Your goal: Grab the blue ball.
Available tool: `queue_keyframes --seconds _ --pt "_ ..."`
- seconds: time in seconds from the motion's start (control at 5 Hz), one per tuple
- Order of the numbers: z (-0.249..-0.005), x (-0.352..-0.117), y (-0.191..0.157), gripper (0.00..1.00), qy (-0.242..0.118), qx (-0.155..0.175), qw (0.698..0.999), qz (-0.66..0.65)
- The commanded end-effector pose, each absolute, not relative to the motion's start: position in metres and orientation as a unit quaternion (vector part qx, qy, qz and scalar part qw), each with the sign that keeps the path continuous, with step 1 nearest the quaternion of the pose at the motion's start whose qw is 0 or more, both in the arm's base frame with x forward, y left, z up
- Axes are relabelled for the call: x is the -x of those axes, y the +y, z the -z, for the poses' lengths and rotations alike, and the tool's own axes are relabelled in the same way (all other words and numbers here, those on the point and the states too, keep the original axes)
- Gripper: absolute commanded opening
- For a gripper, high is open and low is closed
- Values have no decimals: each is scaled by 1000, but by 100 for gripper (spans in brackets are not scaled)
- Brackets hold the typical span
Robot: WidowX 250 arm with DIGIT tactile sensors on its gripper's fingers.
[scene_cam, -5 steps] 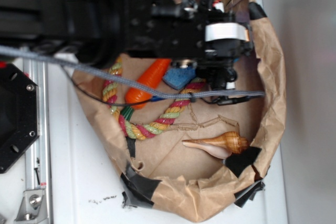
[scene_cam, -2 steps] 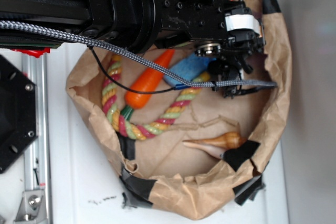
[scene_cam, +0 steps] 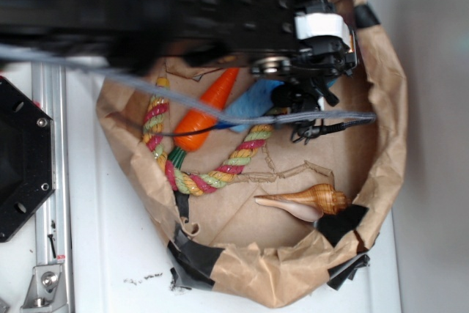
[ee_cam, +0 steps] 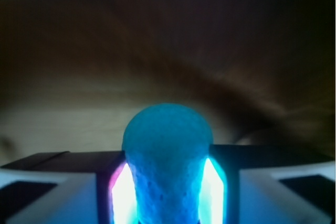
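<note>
1. My jaws (ee_cam: 168, 182) clench the blue ball (ee_cam: 167, 156) between them.
2. Below me, the brown paper basket (scene_cam: 385, 144) holds a carrot toy (scene_cam: 205, 111), rope (scene_cam: 212, 177), sponge (scene_cam: 253, 100) and seashell (scene_cam: 311, 201).

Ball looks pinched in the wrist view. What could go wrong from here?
1. The ball bulges above the fingers, squeezed low; it may pop out on lifting.
2. The grey cable hangs across the gripper and may snag.
3. The exterior view is blurred by motion; a jolt could loosen the hold.
</note>
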State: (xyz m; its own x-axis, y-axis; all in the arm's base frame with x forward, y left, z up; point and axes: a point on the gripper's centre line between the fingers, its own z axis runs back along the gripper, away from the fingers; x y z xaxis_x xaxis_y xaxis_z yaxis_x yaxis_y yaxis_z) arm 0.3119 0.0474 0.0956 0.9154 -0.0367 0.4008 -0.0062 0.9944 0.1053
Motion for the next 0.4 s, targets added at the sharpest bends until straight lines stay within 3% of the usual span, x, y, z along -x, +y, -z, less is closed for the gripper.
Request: queue_keyframes --seconds 0.0,0.2 --pt "-169 -283 16 0 -133 -3 978 162" --pt "-166 -271 5 0 -101 -1 990 95"
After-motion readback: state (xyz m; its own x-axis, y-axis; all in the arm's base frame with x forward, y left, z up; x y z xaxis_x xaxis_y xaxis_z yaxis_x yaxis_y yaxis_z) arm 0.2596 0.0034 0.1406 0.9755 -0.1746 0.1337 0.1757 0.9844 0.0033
